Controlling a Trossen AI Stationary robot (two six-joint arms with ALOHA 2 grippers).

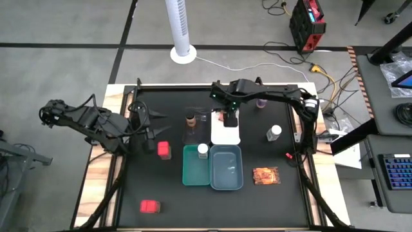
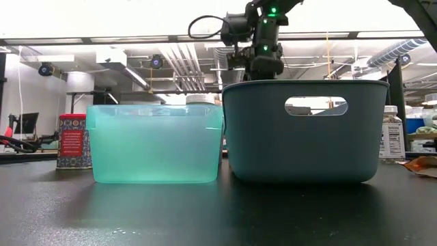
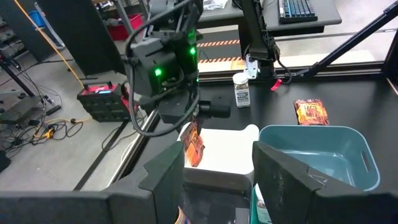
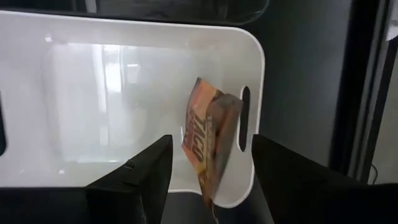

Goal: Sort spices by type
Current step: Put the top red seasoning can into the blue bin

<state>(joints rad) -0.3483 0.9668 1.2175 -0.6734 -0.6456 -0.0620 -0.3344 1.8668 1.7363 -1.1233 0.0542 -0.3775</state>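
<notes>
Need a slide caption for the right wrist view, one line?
Right pincer open above the white tray, orange-red packet dropping between its fingers into the tray.

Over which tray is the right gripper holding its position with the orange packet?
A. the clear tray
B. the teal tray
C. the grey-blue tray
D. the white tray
D: the right wrist view shows the orange packet between the right gripper's parted fingers, directly above the white tray; the high view agrees.
</notes>
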